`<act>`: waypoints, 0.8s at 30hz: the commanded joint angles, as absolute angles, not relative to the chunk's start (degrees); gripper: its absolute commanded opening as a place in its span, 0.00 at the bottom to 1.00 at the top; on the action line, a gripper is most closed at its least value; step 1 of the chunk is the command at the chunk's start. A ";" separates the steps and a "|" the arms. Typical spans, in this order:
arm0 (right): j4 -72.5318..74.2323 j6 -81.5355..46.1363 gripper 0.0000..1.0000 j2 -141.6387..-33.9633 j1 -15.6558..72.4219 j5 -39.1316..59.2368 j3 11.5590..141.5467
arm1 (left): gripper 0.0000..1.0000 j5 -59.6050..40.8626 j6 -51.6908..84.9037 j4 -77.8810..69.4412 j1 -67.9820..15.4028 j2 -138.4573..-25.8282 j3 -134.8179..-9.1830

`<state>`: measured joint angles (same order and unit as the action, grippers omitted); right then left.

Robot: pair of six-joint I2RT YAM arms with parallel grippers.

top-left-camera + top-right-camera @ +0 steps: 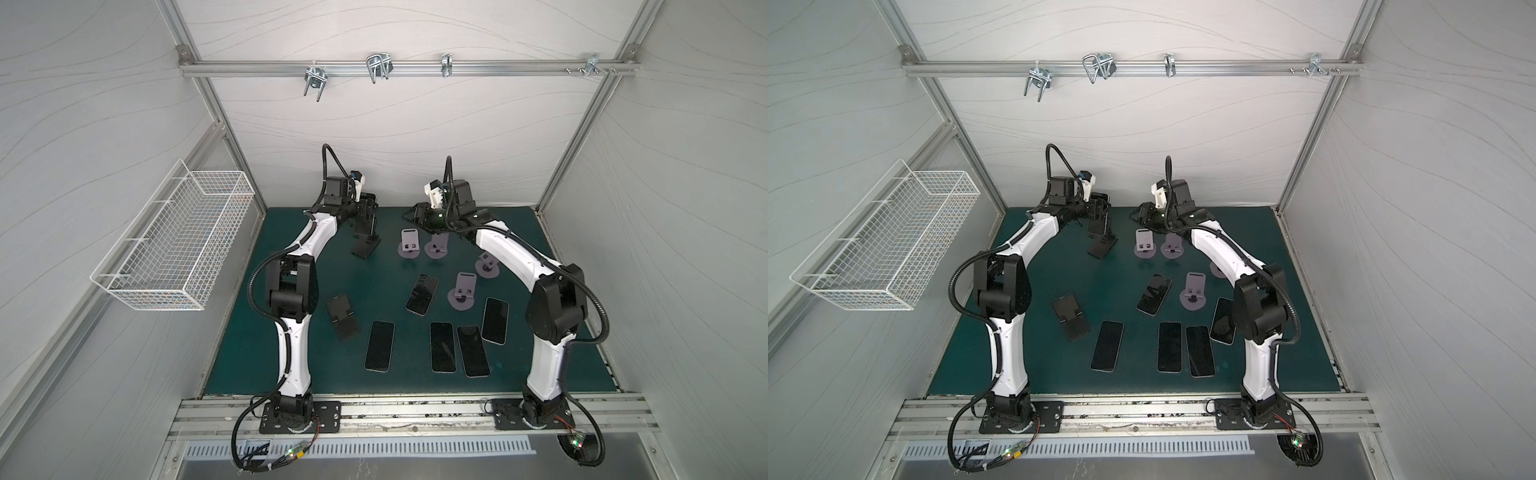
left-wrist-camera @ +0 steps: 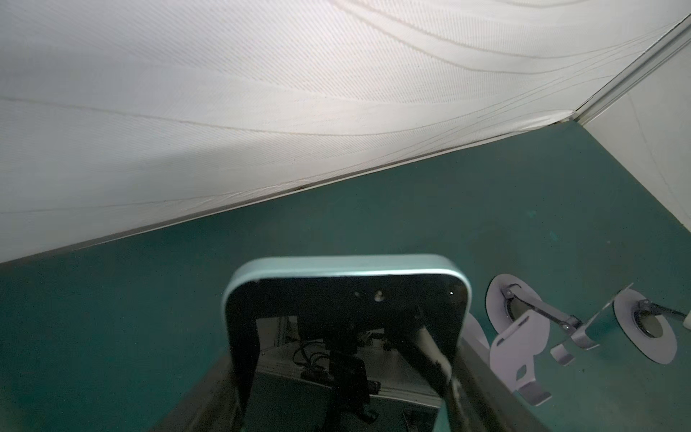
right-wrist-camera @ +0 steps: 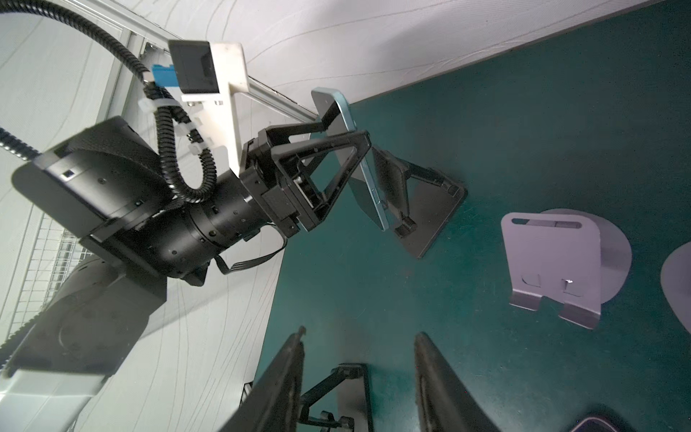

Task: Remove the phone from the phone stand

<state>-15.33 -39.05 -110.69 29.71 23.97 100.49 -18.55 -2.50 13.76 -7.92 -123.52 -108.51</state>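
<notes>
Clamping the phone at its stand: left arm engaged, right arm idle

Left gripper (image 3: pixel 349 125): jaws closed on the phone (image 3: pixel 364 183), one finger on each long edge, pinching across its width. Phone stood steeply tilted, dark screen toward the arm, pale blue rim showing. It leaned at the backrest of the phone stand (image 3: pixel 430 217), with its lower end close by the stand's front lip. Could not tell whether it touched the lip or cleared it.

Right gripper (image 3: pixel 359 332): jaws part-way apart, nothing between them. It hovered over the mat (image 1: pixel 519 224), to the right of the phone stand in both top views and well apart from it.

Four grey stands (image 1: pixel 409 245) sat on the mat right of the phone stand. Two stood side by side near the right gripper, and two more stood farther right and nearer the front.

Second black stand (image 1: pixel 341 322) sat in front of the phone stand, well apart from it.

Five other phones (image 1: pixel 379 345) lay flat and screen up, in front of and to the right of the phone stand. None touched it.
</notes>
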 commanded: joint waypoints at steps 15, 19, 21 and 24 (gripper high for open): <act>-18.36 -37.89 0.49 -103.98 32.94 22.27 99.11 | 0.56 -14.41 -7.77 16.56 -13.81 -106.96 -102.25; -18.75 -37.42 0.49 -101.58 33.55 22.72 97.75 | 0.55 -12.85 -9.20 18.67 -16.13 -101.55 -99.02; -19.17 -36.88 0.49 -100.08 33.81 22.77 96.97 | 0.55 -12.46 -8.72 19.30 -16.86 -99.05 -97.41; -19.95 -36.55 0.49 -97.52 34.00 22.98 95.37 | 0.54 -10.60 -8.19 20.89 -18.54 -95.50 -95.61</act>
<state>-18.48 -37.63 -100.95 33.54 22.85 96.29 -12.73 -7.07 21.19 -17.80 -98.85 -95.83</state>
